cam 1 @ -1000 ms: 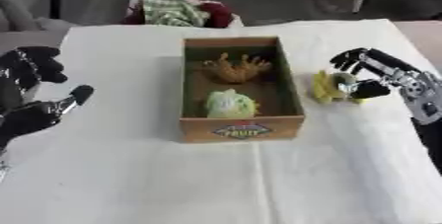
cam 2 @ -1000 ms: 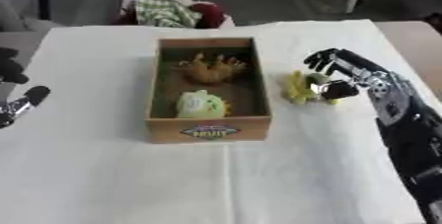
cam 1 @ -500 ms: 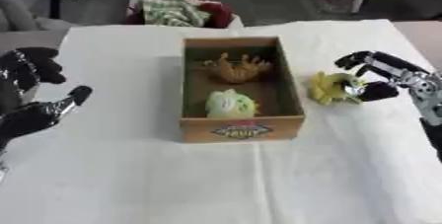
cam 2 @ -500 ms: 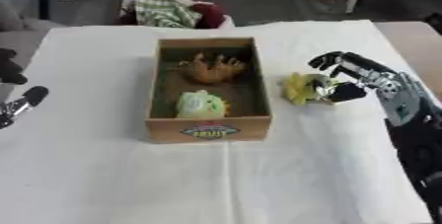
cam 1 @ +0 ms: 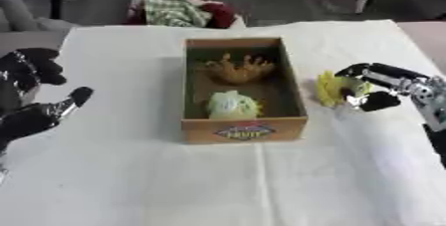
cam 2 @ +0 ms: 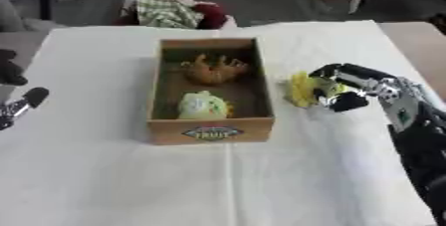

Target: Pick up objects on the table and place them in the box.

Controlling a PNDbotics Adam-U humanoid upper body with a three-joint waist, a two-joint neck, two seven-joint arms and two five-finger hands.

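Observation:
A cardboard box (cam 1: pixel 187 90) stands in the middle of the white table. Inside it lie a brown spiky toy (cam 1: pixel 237 69) at the far end and a pale green round toy (cam 1: pixel 231 104) at the near end. Just right of the box a yellow toy (cam 1: pixel 331 88) rests on the table. My right hand (cam 1: pixel 392 78) comes in from the right, its fingers curled over the yellow toy's top and its thumb below it. My left hand (cam 1: pixel 35 115) hovers open at the left edge, holding nothing.
A heap of checked cloth and pink and red soft things (cam 1: pixel 183 8) lies beyond the table's far edge. The white tablecloth (cam 1: pixel 261 185) stretches wide in front of the box.
My right hand's fingers have curled closer round the yellow toy, and its wrist has drifted slightly right. The left hand and the box contents are unchanged.

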